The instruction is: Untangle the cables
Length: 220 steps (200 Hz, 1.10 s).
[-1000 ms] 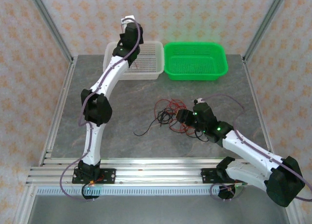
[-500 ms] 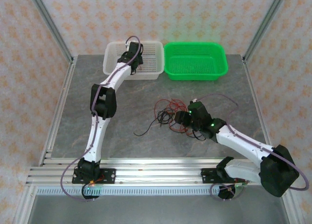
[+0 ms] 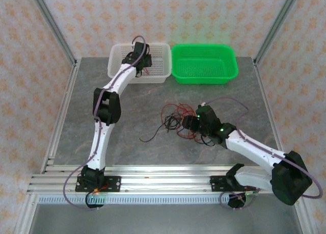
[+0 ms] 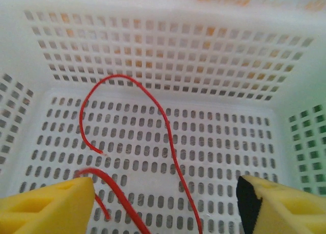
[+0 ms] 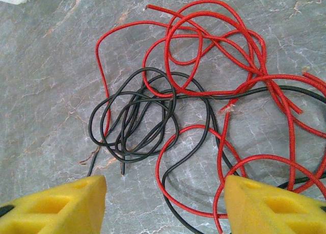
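Having dropped into the white basket (image 4: 153,45), left gripper (image 4: 165,203) has just spread its jaws, freeing a red cable (image 4: 168,129); right gripper (image 5: 165,203) poised wide, empty, above the remaining tangle (image 5: 204,96)

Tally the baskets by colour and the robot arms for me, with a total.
White perforated plastic basket: 1
Green perforated plastic basket: 1
White robot arms: 2 (left arm, right arm)
Total: 4
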### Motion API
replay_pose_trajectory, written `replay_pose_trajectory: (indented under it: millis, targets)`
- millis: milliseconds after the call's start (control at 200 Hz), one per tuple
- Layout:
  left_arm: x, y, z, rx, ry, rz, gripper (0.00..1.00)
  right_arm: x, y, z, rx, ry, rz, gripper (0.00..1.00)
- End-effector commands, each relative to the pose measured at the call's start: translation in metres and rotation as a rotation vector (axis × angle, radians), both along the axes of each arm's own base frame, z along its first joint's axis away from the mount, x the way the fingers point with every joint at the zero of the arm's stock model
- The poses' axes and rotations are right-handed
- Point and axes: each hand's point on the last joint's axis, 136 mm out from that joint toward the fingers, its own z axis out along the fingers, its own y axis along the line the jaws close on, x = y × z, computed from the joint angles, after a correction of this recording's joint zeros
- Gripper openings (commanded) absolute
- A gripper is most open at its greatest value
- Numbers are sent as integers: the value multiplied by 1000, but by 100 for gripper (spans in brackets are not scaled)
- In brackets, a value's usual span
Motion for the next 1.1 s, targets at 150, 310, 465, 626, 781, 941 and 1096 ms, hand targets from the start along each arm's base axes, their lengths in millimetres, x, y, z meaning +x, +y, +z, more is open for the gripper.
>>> replay_pose_trajectory:
  millis: [150,310,465,626,781,941,1096]
  targets:
    - [-30,-5,135,-42,-159,-61,99,4,-4,16,-33,-5,-35,62]
    - [-61,-8,176,-73,-205,-93,99,10,-9,20,-80,-7,-54,62]
    - [-110,-15,228,-135,-305,-137,99,22,-7,13,-149,17,-57,62]
    - [-164,-43,260,-234,-402,-286,99,42,3,11,-185,-4,-44,58]
    - [-218,-62,269,-428,-483,-449,99,70,7,24,-340,-89,26,53]
    - [-269,-70,257,-651,-562,-573,99,91,12,28,-532,-140,173,51]
    - [-294,-70,229,-803,-508,-570,99,101,14,9,-702,-113,327,47]
